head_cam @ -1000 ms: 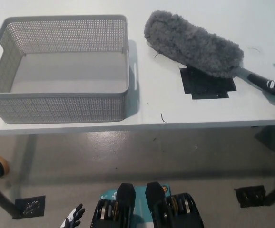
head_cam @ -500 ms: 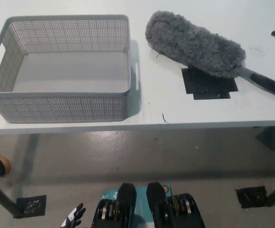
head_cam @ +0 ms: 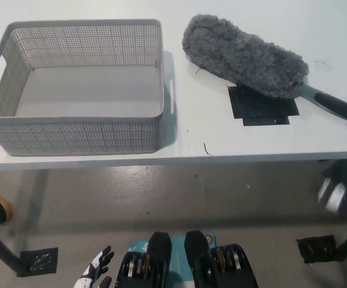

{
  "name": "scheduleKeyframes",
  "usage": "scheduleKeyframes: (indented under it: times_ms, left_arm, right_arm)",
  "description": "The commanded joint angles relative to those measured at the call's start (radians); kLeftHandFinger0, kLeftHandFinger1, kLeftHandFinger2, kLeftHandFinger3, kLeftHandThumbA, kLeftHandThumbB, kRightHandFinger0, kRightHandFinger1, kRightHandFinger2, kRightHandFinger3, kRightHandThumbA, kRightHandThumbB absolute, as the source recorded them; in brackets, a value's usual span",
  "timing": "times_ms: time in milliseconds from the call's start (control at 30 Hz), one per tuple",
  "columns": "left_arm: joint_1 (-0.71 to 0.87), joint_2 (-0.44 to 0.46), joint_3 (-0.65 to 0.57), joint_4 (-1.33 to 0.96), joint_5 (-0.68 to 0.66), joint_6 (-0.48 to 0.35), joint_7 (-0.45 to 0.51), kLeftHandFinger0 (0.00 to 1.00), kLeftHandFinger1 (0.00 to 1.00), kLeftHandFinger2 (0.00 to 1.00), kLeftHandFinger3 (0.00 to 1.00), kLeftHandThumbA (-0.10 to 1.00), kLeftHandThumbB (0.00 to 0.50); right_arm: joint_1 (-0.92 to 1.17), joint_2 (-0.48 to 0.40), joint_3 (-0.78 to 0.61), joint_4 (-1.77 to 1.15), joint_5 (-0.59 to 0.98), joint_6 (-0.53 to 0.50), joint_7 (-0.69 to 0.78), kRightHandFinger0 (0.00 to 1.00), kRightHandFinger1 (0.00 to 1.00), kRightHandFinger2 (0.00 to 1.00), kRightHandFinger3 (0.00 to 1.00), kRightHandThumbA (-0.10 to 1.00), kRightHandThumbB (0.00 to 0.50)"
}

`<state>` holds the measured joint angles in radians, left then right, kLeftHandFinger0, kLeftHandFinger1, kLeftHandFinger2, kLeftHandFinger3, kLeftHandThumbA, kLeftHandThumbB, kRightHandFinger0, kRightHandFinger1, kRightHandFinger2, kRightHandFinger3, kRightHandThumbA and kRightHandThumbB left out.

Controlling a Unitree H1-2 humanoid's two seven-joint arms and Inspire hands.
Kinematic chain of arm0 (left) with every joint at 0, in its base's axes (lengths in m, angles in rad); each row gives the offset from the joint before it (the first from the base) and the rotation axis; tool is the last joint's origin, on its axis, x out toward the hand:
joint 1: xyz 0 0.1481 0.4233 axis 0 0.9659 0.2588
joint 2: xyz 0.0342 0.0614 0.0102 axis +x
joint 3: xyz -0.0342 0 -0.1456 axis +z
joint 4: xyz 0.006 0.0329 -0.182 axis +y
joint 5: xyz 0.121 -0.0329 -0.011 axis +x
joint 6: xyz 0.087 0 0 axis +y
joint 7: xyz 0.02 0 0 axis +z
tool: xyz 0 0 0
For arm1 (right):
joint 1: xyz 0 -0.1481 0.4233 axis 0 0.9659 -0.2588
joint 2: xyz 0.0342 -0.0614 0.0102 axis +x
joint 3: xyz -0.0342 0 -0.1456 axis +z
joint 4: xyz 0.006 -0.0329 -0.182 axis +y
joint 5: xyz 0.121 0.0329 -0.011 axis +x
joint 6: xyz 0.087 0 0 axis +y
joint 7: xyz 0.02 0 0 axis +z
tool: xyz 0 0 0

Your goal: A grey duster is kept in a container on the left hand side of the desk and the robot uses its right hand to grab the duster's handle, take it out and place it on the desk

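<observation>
Duster [head_cam: 245, 55] lies flat on the surface [head_cam: 191, 135], out of the basket [head_cam: 71, 129], which is empty. Fluffy head well right of the basket, its lower edge over a black tape patch [head_cam: 262, 111]. Handle [head_cam: 335, 105] points right, its tip at the picture's right edge, near the surface's front edge.

Nothing holds the duster, so the placing looks done.

Left hand [head_cam: 98, 270] rests low at bottom left, below the surface, fingers spread, holding nothing.

Right hand is probably the blur [head_cam: 332, 193] under the surface edge at far right; open or closed, cannot tell.

Risks:
- Right arm is close to the handle tip; a brush on the way out could swing or drag the duster off the edge.
- The light, fluffy head may snag or slide easily.
</observation>
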<state>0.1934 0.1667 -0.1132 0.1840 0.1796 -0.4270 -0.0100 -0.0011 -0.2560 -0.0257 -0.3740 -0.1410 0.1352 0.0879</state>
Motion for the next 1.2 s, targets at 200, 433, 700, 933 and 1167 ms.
scheduleKeyframes:
  times_ms: [200, 433, 700, 933, 1167]
  left_arm:
    - [-0.086, -0.017, -0.004, -0.069, -0.057, -0.043, -0.001, 1.0, 1.0, 1.0, 1.0, 0.96, 0.198]
    - [-0.119, -0.027, -0.012, -0.018, -0.064, -0.043, -0.014, 1.0, 1.0, 1.0, 1.0, 0.91, 0.194]
    - [-0.15, -0.027, -0.008, 0.036, -0.034, -0.043, -0.007, 1.0, 1.0, 1.0, 1.0, 0.95, 0.233]
    - [-0.166, -0.026, -0.013, 0.055, -0.026, -0.043, -0.003, 1.0, 1.0, 1.0, 1.0, 0.91, 0.221]
    - [-0.182, -0.02, -0.008, 0.061, -0.016, -0.043, -0.002, 1.0, 1.0, 1.0, 1.0, 0.92, 0.222]
  right_arm:
    - [0.31, 0.104, 0.356, 0.087, -0.137, -0.605, -0.325, 1.0, 1.0, 1.0, 1.0, 1.0, 0.345]
    - [0.159, 0.126, 0.282, 0.426, -0.178, -0.605, -0.303, 1.0, 1.0, 1.0, 1.0, 1.0, 0.356]
    - [0.09, 0.124, 0.249, 0.599, -0.147, -0.605, -0.336, 1.0, 1.0, 1.0, 1.0, 1.0, 0.358]
    - [0.066, 0.12, 0.261, 0.632, -0.1, -0.605, -0.334, 1.0, 1.0, 1.0, 1.0, 1.0, 0.344]
    - [0.056, 0.123, 0.272, 0.629, -0.109, -0.605, -0.357, 1.0, 1.0, 1.0, 1.0, 1.0, 0.348]
